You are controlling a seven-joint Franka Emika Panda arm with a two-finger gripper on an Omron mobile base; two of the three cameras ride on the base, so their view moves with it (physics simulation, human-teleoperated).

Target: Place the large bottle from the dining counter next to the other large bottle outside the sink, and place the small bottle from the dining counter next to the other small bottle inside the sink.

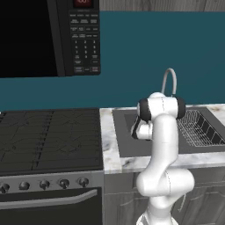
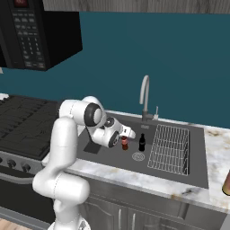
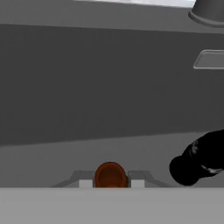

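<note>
Folding down from a raised elbow, the white arm reaches forward and low into the dark grey sink basin (image 2: 112, 157), its two-finger gripper (image 2: 124, 140) closed on the small red-brown bottle with a rounded cap (image 2: 124, 143). In the right base view that bottle stands upright over the basin floor, just left of the small black bottle (image 2: 142, 142) — the two are near each other but apart.

From the hand camera, the held bottle's brown cap (image 3: 110, 174) sits pinched between the pale fingertips (image 3: 85, 180), with the black bottle (image 3: 199, 164) off to the right and the plain basin wall ahead. From the left base view the arm's own body blocks both bottles, though the wire dish rack (image 1: 203, 127) and curved tap (image 1: 169, 81) are clear.

A round drain (image 2: 138, 156) lies just in front of the bottles, and bare basin floor stretches to the left. At the far right edge of the marble counter (image 2: 215, 157), a brown bottle (image 2: 227, 184) is partly cut off.
</note>
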